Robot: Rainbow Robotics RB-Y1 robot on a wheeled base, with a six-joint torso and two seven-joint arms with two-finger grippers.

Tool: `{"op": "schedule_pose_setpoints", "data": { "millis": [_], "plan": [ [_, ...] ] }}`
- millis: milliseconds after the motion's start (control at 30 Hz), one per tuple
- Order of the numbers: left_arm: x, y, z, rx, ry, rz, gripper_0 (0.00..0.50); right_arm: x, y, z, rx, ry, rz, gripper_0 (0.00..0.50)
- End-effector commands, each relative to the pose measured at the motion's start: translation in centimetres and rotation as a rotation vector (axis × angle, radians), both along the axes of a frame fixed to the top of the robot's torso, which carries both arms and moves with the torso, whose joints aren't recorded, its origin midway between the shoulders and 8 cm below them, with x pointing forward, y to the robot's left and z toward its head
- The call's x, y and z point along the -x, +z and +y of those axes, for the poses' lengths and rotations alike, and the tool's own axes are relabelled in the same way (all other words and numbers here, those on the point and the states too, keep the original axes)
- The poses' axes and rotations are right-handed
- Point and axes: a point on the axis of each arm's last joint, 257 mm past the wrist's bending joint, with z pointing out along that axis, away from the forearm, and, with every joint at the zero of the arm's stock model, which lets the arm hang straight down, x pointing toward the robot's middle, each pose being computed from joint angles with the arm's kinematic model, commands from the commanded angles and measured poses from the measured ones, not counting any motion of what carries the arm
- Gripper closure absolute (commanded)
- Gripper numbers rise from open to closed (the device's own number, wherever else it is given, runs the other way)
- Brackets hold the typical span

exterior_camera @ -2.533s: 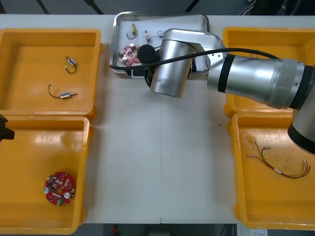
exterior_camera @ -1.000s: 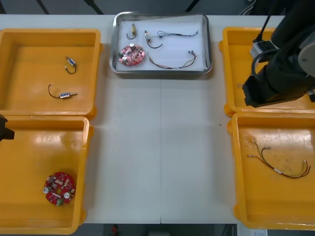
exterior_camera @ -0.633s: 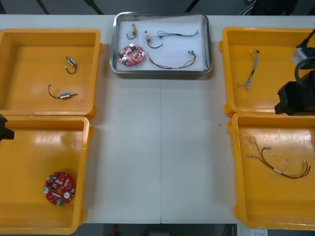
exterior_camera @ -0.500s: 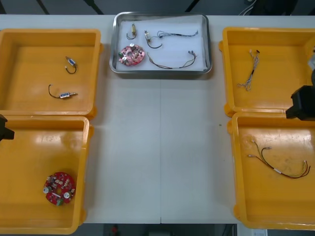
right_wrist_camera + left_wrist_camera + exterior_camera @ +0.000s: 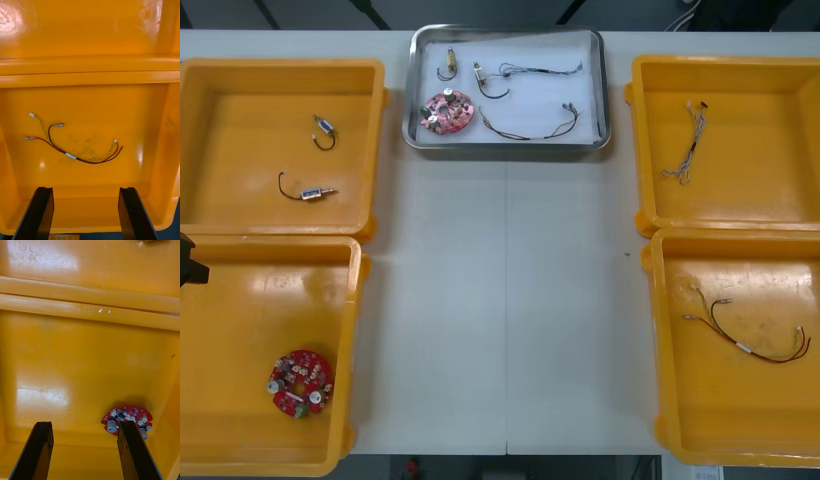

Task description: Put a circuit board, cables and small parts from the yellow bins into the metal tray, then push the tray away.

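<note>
Right arm has drawn back off the far right bin [image 5: 720,62] since a second ago, leaving both right-hand bins uncovered in the front view.

Right gripper [image 5: 85,188] hangs over the near right bin [image 5: 658,340], fingers spread wide with nothing between them. A red and yellow cable [image 5: 70,155] with a black strand lies loose on the bin floor beyond the fingertips.

Left gripper [image 5: 84,423] is parked over the near left bin [image 5: 270,243], fingers likewise wide and empty. A red circuit board [image 5: 129,415] lies flat on the bin floor just by one fingertip, toward a corner.

Bare counter [image 5: 510,300] runs between the two rows of bins.

Far left bin [image 5: 280,66]: two small metal parts [image 5: 325,128] with dark leads, lying apart from each other.

Far right bin: one pale twisted cable [image 5: 687,143].

Metal tray [image 5: 507,148] sits at the counter's far edge between the far bins, white inside. It holds:
- a second circuit board [image 5: 446,110] toward its left;
- the tray's small metal parts [image 5: 448,64] beyond that board;
- a thin twisted cable [image 5: 540,70] along the far side;
- a reddish cable [image 5: 530,136] curved along the near side.
</note>
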Motion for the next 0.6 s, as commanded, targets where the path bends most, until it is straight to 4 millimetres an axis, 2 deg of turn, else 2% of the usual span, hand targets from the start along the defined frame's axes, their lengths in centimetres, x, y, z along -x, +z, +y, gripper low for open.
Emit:
{"op": "schedule_pose_setpoints", "data": {
  "millis": [33,200,600],
  "plan": [
    [-0.5,1.9,1.0,-0.024,0.032,-0.031,0.000,-1.0,-0.7,-1.2,-0.002,0.009,-0.018,0.000],
    [-0.5,1.9,1.0,-0.024,0.032,-0.031,0.000,-1.7,-1.6,-1.8,-0.012,-0.019,-0.026,0.000],
    [-0.5,1.9,1.0,-0.024,0.032,-0.031,0.000,-1.8,-2.9,-1.0,-0.035,-0.017,-0.020,0.000]
  ]
}}
